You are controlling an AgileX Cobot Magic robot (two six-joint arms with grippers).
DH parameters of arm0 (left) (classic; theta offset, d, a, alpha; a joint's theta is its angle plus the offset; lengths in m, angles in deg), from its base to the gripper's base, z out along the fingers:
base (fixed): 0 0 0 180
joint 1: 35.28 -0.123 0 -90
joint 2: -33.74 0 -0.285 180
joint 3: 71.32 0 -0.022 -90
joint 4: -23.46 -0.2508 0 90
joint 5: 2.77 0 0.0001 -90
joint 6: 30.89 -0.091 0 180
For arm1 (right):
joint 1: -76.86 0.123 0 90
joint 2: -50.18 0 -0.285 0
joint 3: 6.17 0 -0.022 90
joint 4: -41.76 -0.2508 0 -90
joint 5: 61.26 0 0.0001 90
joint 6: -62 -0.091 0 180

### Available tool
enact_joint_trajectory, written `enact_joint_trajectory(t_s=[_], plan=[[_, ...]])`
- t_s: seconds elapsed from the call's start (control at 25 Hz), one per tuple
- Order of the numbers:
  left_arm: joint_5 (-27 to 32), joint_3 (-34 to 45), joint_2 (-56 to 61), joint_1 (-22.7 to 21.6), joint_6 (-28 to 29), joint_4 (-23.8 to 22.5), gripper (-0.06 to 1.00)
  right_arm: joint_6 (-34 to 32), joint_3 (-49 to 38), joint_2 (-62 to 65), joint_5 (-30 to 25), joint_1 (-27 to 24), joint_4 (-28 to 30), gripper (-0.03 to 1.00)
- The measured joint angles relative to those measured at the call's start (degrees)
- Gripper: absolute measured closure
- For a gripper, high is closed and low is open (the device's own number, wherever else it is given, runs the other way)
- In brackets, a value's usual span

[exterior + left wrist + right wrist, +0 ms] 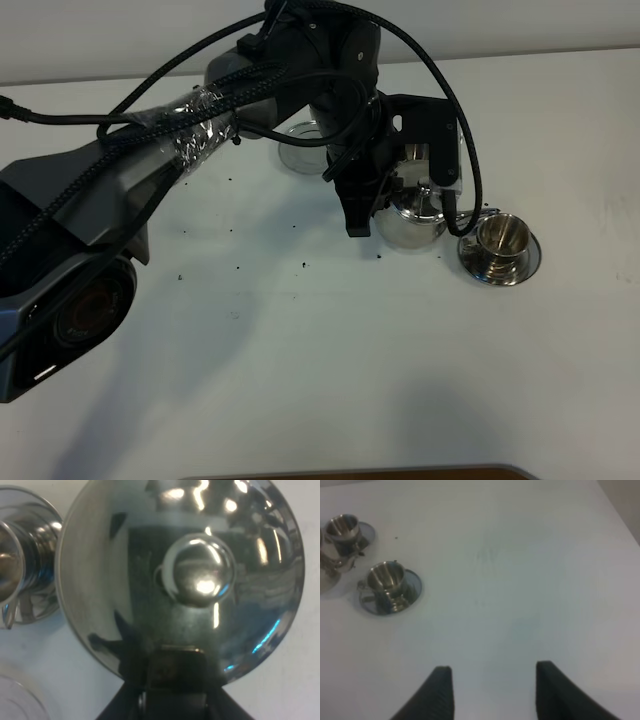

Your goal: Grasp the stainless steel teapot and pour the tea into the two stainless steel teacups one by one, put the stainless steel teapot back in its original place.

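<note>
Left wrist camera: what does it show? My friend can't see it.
A shiny steel teapot seen from above fills the picture, its round lid knob in the middle. The dark claw grips it at one edge, and a steel teacup stands beside it on the white table.

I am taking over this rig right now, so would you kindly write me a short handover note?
Left gripper: at the teapot handle, apparently closed on it.
Right gripper: open, empty, over the table.
Teapot: upright, lid down, next to the near teacup and the far teacup.
Done: teapot reached. I cannot tell whether either cup holds tea.
Left: pour into any cup not yet filled, then set the teapot back in its place.
</note>
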Motion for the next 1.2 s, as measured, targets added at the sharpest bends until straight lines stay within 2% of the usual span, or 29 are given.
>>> enact_joint_trajectory(t_s=[0.2,0.44,0.72,1.0,1.2], plan=[[0.0,0.0,0.0,1.3,2.2,-5.0,0.69,0.0,0.0,0.0,0.0,0.0,0.0,0.58],[-1.0,0.0,0.0,2.8,3.3,-7.3,0.69,0.0,0.0,0.0,0.0,0.0,0.0,0.58],[-1.4,0.0,0.0,5.4,6.3,-13.9,0.69,0.0,0.0,0.0,0.0,0.0,0.0,0.58],[-1.9,0.0,0.0,6.9,7.7,-16.0,0.69,0.0,0.0,0.0,0.0,0.0,0.0,0.58],[-1.9,0.0,0.0,8.1,9.5,-19.7,0.69,0.0,0.0,0.0,0.0,0.0,0.0,0.58]])
